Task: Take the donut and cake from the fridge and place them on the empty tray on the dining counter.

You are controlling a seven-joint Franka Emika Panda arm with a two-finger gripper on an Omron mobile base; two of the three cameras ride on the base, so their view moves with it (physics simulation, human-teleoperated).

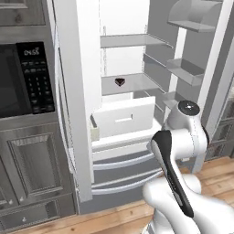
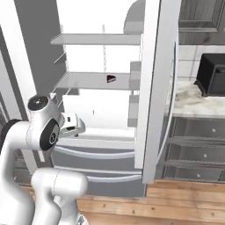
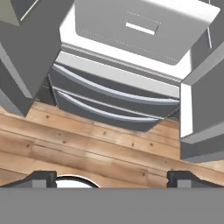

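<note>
Cake (image 1: 119,82) on fridge (image 1: 77,137) shelf, above and beyond hand (image 3: 111,179), whose fingers (image 3: 41,178) stand apart, empty, aimed floorward, likely pre-reach.

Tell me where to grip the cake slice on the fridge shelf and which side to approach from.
Grip the cake across its two slanted flanks, reaching in level from the fridge's open front. It is a tiny wedge sitting low on the middle shelf, with another shelf overhead, so a top-down approach looks cramped.
</note>
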